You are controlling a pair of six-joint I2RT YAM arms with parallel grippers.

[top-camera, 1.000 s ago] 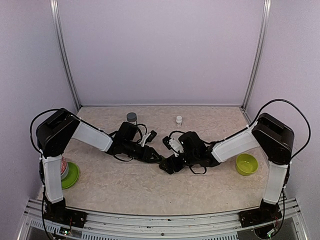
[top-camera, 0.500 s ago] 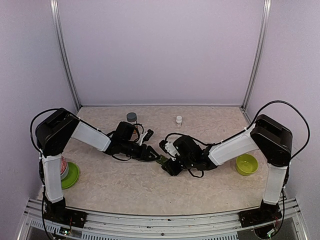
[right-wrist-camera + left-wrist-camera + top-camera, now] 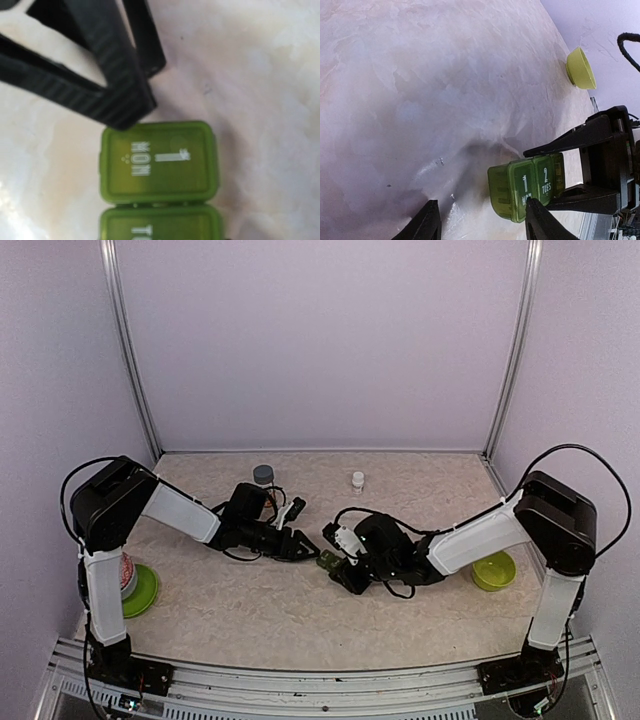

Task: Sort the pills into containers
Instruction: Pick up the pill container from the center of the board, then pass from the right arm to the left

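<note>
The pale marbled counter (image 3: 250,615) carries everything, and both arms reach in to meet near its middle: the left arm (image 3: 180,512) from one side, the right arm (image 3: 480,535) from the other. A lime bowl (image 3: 493,570) sits well off by the right arm's base. The pill box (image 3: 525,187) lies flat between the two pincers, its MON lid (image 3: 159,161) and TUES lid (image 3: 546,181) both down. No pills show anywhere near it.

The left pincer (image 3: 482,205) stands apart, fingers wide, just short of the box's MON end. The right pincer (image 3: 540,174) has a finger on each side of the TUES end – whether it truly squeezes the box I cannot tell.

The likely trouble is the lid. If the left pincer prods at MON while the right's hold is loose, the light box could skid or tip on the smooth counter. The two pincers are also crowded – a small misjudged approach could knock finger against finger
</note>
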